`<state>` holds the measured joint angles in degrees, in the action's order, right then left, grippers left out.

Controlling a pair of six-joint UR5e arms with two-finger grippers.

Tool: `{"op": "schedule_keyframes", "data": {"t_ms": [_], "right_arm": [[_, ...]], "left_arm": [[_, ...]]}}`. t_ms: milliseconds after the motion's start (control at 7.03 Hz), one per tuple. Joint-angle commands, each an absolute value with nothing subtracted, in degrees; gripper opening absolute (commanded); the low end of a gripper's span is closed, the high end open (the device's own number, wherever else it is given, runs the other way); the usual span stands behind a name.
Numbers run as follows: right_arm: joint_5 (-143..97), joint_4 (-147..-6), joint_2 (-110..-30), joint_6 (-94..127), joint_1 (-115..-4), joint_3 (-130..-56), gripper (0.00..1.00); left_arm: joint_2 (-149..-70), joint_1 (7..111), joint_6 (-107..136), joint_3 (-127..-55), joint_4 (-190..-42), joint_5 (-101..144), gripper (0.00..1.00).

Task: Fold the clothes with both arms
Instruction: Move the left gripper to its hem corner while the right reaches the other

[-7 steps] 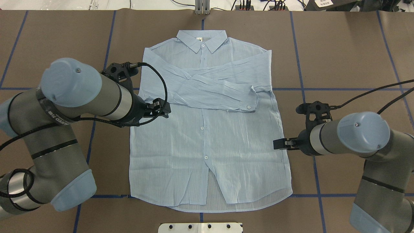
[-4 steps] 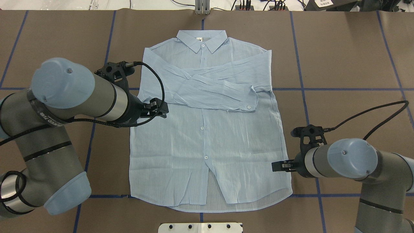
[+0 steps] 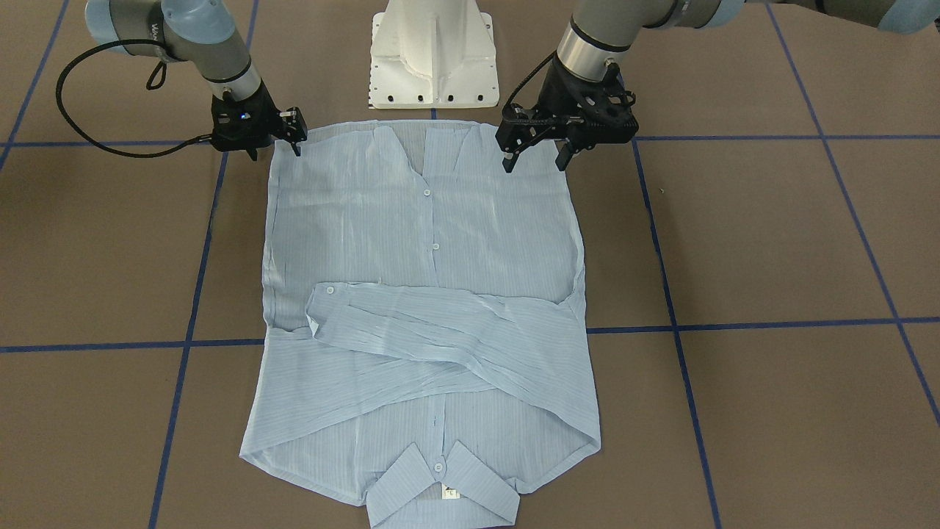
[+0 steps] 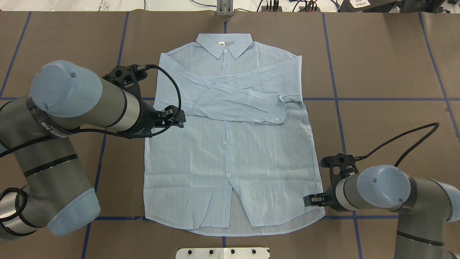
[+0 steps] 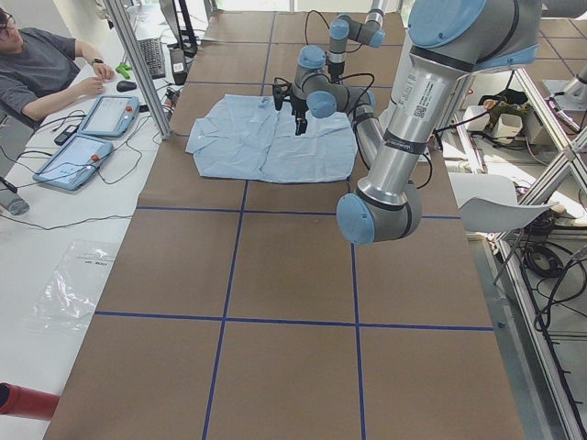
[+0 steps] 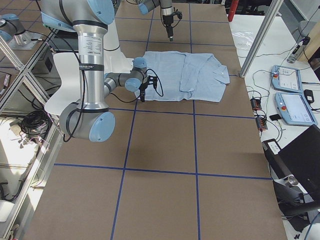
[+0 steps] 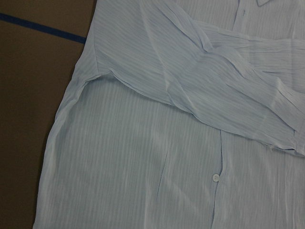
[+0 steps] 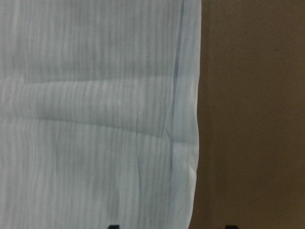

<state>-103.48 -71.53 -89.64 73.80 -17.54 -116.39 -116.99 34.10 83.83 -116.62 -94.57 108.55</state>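
One light blue shirt (image 4: 230, 162) lies flat on the table (image 4: 388, 64), front up, sleeves crossed over its chest, collar away from the white base (image 3: 433, 51); the right gripper (image 3: 275, 152), jaws apart, sits by a hem corner, the left gripper (image 3: 532, 163), also spread, hovers over the opposite side

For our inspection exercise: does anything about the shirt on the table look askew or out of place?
Only slightly: the shirt gapes open in front below its lowest button, exposing the back layer at the hem.
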Motion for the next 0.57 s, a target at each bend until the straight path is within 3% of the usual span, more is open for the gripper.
{"op": "schedule_keyframes", "data": {"t_ms": [0, 427], "right_arm": [[-104.3, -71.5, -89.6, 73.7, -17.4, -115.7, 0.53], [-106.0, -71.5, -89.6, 73.7, -17.4, -115.3, 0.37]], "left_arm": [[-117.0, 34.4, 83.7, -116.5, -94.6, 108.5, 0.92], [-117.0, 34.8, 83.5, -116.5, -94.6, 108.5, 0.91]]}}
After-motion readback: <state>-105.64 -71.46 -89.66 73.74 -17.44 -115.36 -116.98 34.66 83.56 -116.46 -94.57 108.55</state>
